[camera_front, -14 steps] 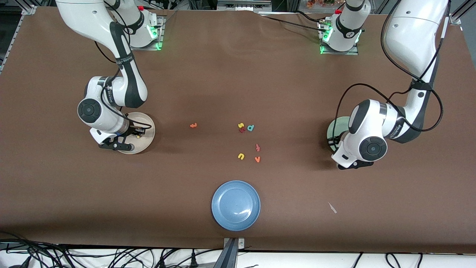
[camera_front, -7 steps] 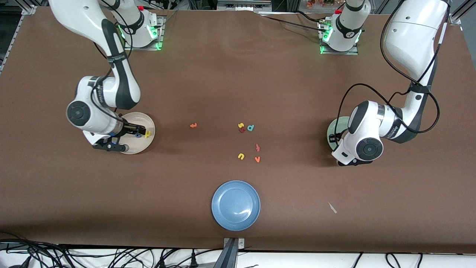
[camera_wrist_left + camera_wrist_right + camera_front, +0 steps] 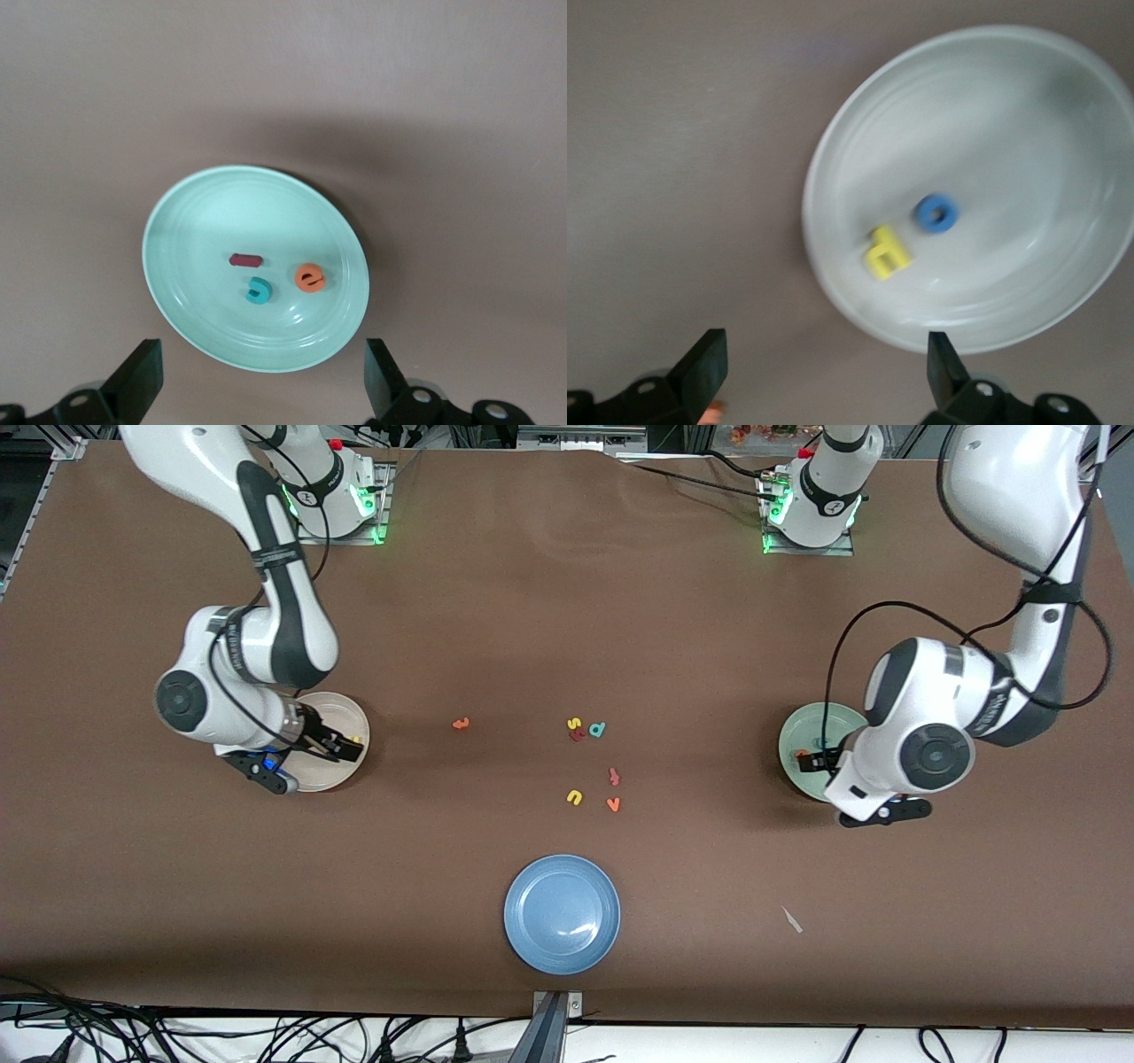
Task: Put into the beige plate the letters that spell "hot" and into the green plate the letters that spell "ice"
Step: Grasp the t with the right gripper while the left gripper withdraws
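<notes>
The beige plate [image 3: 341, 710] [image 3: 1010, 106] holds the yellow h [image 3: 886, 251] [image 3: 354, 739] and the blue o [image 3: 936, 214]. My right gripper [image 3: 344, 748] [image 3: 822, 372] hangs open and empty over that plate's edge. The orange t [image 3: 460, 724] lies alone on the table between the beige plate and the loose letters. In the green plate [image 3: 797, 731] [image 3: 195, 221] lie the dark red i [image 3: 244, 260], the teal c [image 3: 258, 289] and the orange e [image 3: 310, 278] [image 3: 802, 754]. My left gripper [image 3: 820, 760] [image 3: 260, 381] is open and empty over the green plate's rim.
Mid-table lie a yellow s [image 3: 573, 723], a dark red letter [image 3: 577, 735], a teal d [image 3: 598, 730], a reddish letter [image 3: 613, 777], a yellow u [image 3: 574, 797] and an orange v [image 3: 613, 804]. A blue plate [image 3: 562, 914] sits nearest the front camera.
Both grippers have opened over their plates. The yellow h now lies loose in the beige plate. The left arm has lifted a little, showing more of the green plate.
</notes>
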You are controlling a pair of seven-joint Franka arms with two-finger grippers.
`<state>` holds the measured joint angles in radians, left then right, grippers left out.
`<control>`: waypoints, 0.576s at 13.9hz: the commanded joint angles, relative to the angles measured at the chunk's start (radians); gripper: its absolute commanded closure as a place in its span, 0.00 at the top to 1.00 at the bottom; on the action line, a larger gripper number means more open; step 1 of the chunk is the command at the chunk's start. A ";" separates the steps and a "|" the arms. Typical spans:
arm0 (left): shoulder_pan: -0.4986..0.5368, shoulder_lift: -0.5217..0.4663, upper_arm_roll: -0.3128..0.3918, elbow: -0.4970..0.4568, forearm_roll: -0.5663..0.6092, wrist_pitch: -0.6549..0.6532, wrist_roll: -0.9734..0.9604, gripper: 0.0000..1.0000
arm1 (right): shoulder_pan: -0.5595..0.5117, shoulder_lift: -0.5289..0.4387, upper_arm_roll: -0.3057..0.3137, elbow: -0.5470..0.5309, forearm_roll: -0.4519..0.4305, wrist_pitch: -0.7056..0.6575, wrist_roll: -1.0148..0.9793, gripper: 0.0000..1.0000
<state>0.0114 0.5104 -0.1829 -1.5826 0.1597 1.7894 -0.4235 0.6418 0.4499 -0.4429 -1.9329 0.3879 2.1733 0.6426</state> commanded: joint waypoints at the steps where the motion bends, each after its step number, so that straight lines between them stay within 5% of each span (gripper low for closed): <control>1: 0.009 -0.010 -0.010 0.049 -0.063 -0.012 0.015 1.00 | 0.094 -0.008 -0.002 -0.009 0.014 0.062 0.272 1.00; 5: 0.004 -0.044 -0.104 0.058 -0.063 -0.031 0.012 1.00 | 0.191 0.012 0.000 -0.012 0.017 0.111 0.558 0.99; 8: 0.005 -0.037 -0.124 0.154 -0.065 -0.028 0.014 1.00 | 0.248 0.026 0.013 -0.049 0.019 0.187 0.689 0.99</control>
<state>0.0103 0.4802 -0.3085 -1.4877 0.1123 1.7851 -0.4242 0.8554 0.4675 -0.4326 -1.9482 0.3882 2.2966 1.2575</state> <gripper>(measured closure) 0.000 0.004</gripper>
